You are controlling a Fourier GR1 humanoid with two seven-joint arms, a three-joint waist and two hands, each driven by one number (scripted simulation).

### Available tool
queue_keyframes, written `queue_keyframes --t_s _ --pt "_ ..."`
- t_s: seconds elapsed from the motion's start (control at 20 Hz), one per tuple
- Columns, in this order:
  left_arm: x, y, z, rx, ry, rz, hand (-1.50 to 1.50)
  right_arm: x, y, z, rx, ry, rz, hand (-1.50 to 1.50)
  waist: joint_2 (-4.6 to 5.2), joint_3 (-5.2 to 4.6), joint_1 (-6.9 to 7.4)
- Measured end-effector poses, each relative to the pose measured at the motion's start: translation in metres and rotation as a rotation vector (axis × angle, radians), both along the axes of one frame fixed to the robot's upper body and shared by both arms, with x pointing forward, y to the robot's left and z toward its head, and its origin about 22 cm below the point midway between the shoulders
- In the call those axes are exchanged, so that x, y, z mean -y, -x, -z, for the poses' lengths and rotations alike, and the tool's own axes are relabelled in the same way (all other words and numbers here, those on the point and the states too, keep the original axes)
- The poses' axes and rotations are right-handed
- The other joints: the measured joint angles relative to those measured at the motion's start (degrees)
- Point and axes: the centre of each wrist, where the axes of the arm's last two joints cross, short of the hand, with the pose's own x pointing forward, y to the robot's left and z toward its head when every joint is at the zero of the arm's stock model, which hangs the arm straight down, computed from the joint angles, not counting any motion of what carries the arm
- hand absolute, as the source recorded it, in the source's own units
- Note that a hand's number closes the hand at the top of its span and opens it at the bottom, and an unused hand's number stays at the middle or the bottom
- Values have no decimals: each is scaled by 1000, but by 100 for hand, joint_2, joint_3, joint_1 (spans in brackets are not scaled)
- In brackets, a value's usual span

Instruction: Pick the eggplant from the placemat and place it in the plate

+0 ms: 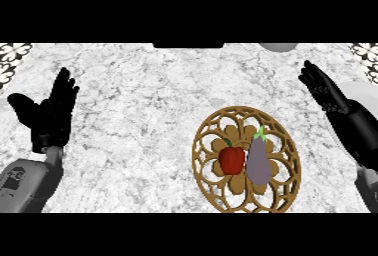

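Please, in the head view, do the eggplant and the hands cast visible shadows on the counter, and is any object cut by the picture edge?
Head view: lighting is even; no clear shadow shows under the eggplant, the red pepper or the placemat; the left hand and right hand are plain black, little detail; a pale round object is cut at the top; the marble counter shows no glare.

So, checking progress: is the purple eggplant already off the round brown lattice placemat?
No, the purple eggplant lies on the round brown lattice placemat beside a red bell pepper.
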Motion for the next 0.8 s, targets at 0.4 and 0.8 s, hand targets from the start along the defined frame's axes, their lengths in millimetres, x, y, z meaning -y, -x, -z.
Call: queue_keyframes --t_s 0.4,0.8 --pt "33 -5 -38 194 -111 277 0 16 30 113 -778 -53 53 -150 328 -58 350" --pt "68 1 -52 276 -180 576 0 33 20 98 -1042 307 -150 -150 192 -248 957"
